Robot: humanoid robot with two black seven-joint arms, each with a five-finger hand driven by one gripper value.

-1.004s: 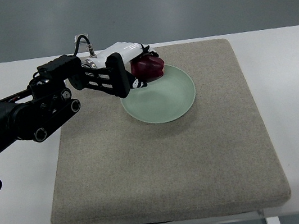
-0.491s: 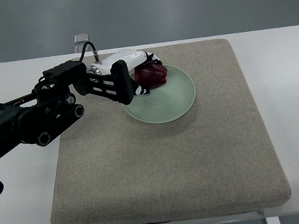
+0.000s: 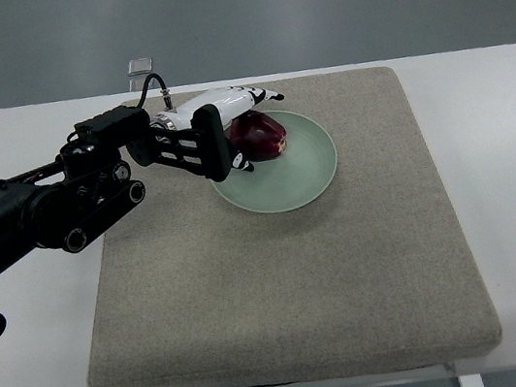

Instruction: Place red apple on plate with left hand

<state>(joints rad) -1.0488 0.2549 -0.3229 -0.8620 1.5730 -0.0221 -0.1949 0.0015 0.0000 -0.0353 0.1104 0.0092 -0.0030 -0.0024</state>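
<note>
Left hand point(image 3: 228, 125) has loosened around red apple point(image 3: 260, 135), now on plate point(image 3: 300, 177).

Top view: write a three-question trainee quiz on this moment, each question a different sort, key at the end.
1. True or false: the red apple lies within the rim of the green plate.
2. Which hand is at the apple? A. left hand B. right hand
3. Fill in: the plate rests on a grey ___.

Key: 1 true. 2 A; its arm enters from the picture's left. 3 mat.
</note>
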